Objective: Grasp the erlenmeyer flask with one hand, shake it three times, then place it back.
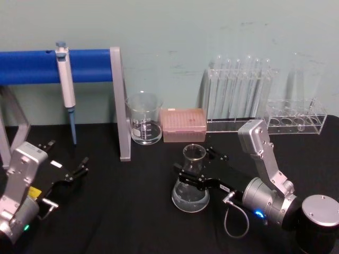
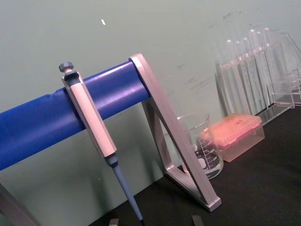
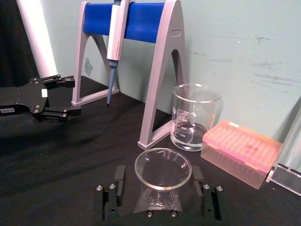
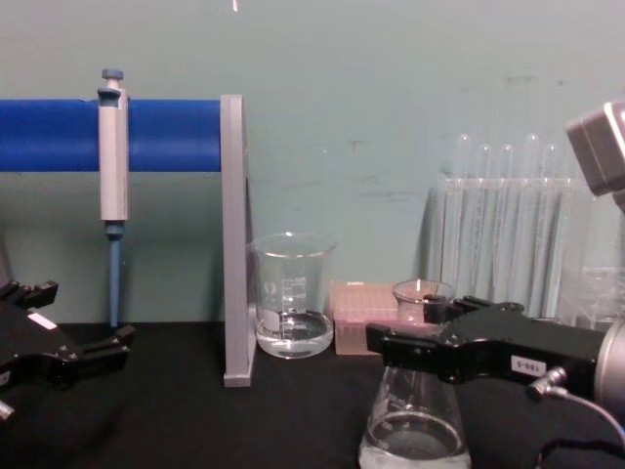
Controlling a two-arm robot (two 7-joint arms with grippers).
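The erlenmeyer flask (image 1: 190,197) stands upright on the black table, clear glass with a little liquid at the bottom. My right gripper (image 1: 196,166) reaches in from the right at neck height, one black finger on each side of the neck. In the right wrist view the flask (image 3: 160,200) sits between the fingers (image 3: 120,181) with a small gap on both sides, so the gripper (image 3: 160,188) is open. From the chest, the flask (image 4: 415,420) and right gripper (image 4: 405,327) show low on the right. My left gripper (image 1: 66,157) rests open at the table's left, holding nothing.
Behind the flask stand a glass beaker (image 1: 144,119), a pink tip box (image 1: 183,125) and two clear racks with test tubes (image 1: 238,90). A pipette (image 1: 66,84) hangs on a blue-barred stand (image 1: 121,106) at the back left. Bare black table lies between the arms.
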